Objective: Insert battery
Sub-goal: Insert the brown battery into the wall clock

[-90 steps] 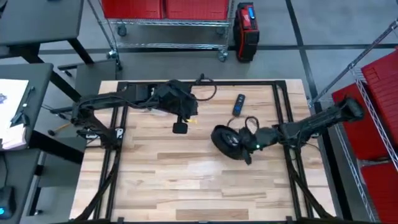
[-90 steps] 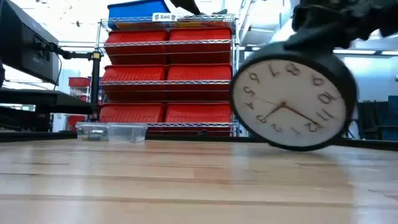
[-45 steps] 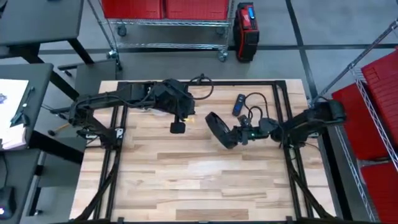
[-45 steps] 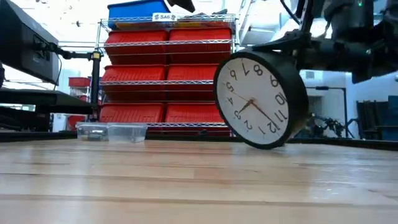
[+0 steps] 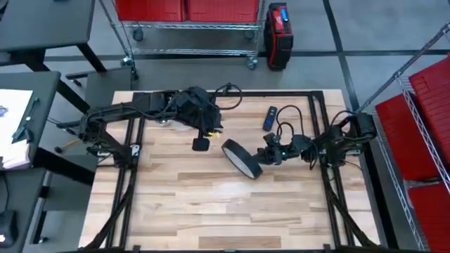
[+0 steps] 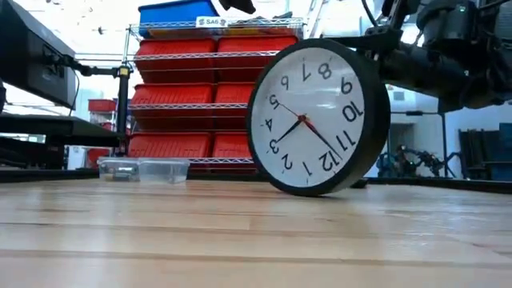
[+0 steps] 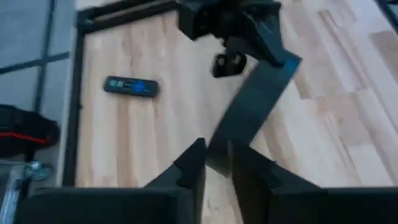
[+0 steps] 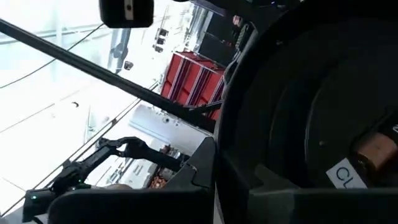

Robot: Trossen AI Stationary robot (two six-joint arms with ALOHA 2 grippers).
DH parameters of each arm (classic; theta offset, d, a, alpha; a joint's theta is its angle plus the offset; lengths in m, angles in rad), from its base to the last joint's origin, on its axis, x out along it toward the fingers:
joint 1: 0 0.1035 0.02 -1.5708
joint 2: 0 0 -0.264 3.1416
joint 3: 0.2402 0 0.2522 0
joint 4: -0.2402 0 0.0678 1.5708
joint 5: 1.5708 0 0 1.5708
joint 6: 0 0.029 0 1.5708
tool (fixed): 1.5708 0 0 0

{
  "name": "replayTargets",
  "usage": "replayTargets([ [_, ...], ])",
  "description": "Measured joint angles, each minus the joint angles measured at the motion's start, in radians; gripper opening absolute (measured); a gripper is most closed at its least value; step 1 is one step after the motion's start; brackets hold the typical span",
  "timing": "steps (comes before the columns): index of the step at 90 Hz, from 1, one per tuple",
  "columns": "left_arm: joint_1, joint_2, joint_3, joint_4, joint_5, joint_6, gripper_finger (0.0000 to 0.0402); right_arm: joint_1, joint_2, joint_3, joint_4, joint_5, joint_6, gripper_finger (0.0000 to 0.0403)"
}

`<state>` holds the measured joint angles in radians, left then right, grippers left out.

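Wooden table (image 5: 211, 197) bearing wall clock (image 5: 241, 159) tilted on edge near centre, clamped by right gripper (image 5: 269, 156), battery (image 8: 375, 151) apparently seated in back compartment already, little left but release; left gripper (image 5: 202, 143) hovering just left, fingers nearly closed, empty.

A workshop or robotics lab, not a home. Wire shelving (image 6: 216, 104) stacked with red bins (image 6: 172, 88) beyond the far edge of the table (image 5: 211, 204), a blue bin (image 6: 178, 14) on top. More red bins (image 5: 429, 105) on a rack to the right. Grey concrete floor (image 5: 365, 42) marked with dark lines, a red and black case (image 5: 278, 25) standing on it near the shelving. Dark desk (image 5: 28, 119) with papers at left. Butcher-block tabletop fenced by a black metal frame (image 5: 133, 176).
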<state>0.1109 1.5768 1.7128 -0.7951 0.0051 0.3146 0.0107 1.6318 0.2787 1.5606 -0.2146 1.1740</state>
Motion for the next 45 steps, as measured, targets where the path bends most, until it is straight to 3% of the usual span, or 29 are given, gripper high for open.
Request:
replayTargets([
  [26, 0.004, 0.110, -0.001, 0.017, 0.042, 0.079, 0.0224, 0.000, -0.001, 0.000, -0.008, -0.002, 0.005, 0.0000],
  [45, 0.004, 0.176, -0.001, 0.032, 0.201, 0.149, 0.0270, 0.000, -0.001, 0.000, -0.009, -0.001, 0.008, 0.0000],
])
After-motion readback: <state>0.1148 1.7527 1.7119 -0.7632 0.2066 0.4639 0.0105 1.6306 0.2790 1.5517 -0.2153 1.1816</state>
